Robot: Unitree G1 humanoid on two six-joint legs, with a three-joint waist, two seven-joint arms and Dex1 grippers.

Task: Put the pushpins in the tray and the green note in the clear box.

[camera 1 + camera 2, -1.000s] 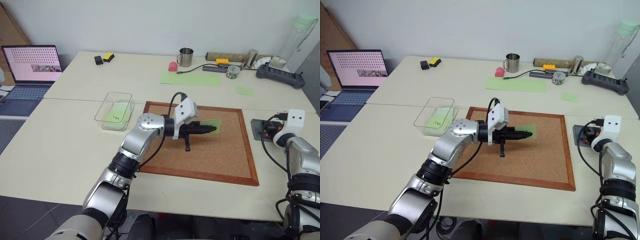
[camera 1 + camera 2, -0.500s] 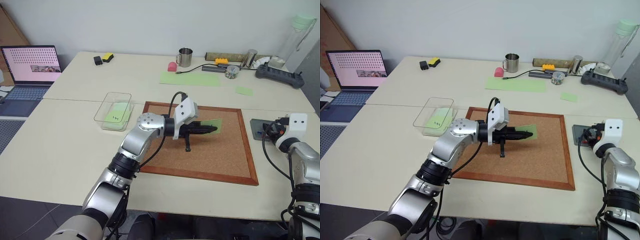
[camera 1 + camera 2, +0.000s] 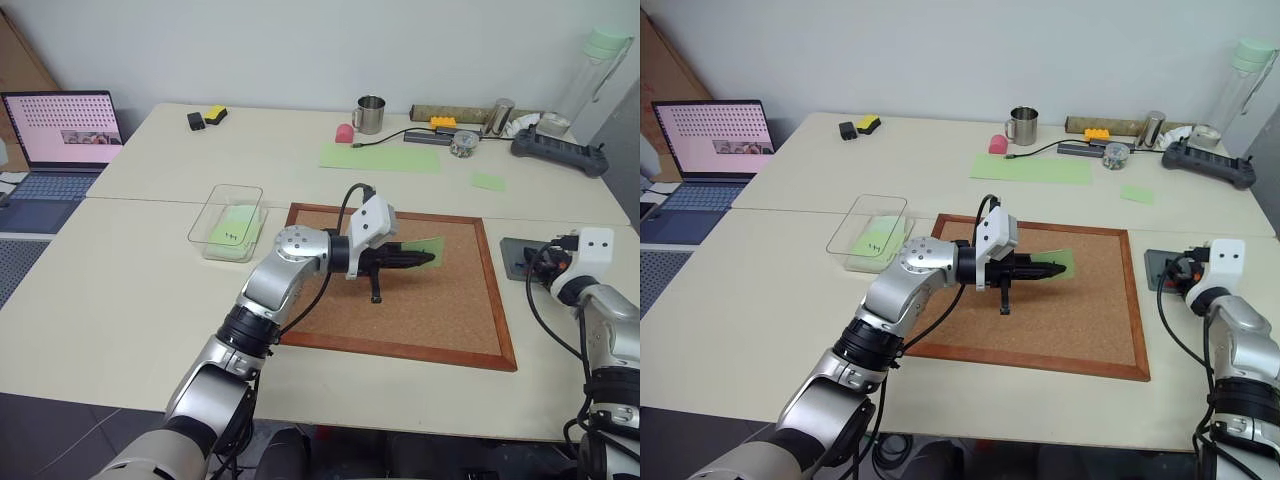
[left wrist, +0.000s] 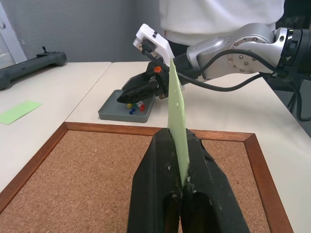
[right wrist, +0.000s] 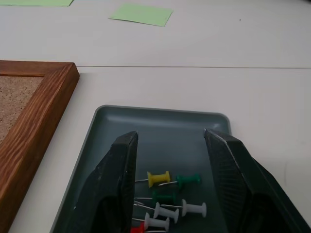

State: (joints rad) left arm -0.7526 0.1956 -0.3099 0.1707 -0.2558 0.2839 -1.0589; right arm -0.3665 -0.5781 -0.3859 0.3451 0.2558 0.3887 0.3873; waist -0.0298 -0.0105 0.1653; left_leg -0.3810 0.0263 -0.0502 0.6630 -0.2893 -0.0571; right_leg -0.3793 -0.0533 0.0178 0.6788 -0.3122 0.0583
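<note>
pinching green note (image 4: 177,114) edgewise in closed left end effector (image 4: 181,182), right end effector (image 5: 170,160) spread over pushpins (image 5: 170,196)

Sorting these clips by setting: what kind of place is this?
Probably an office or lab workspace: pale tables with an open laptop, a metal mug, a wood-framed corkboard and cables.

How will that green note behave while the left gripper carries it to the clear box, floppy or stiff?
Likely light and fairly stiff for paper: the green note stands upright from the shut left gripper without drooping. Being thin, it may flutter or slip if swung fast.
</note>
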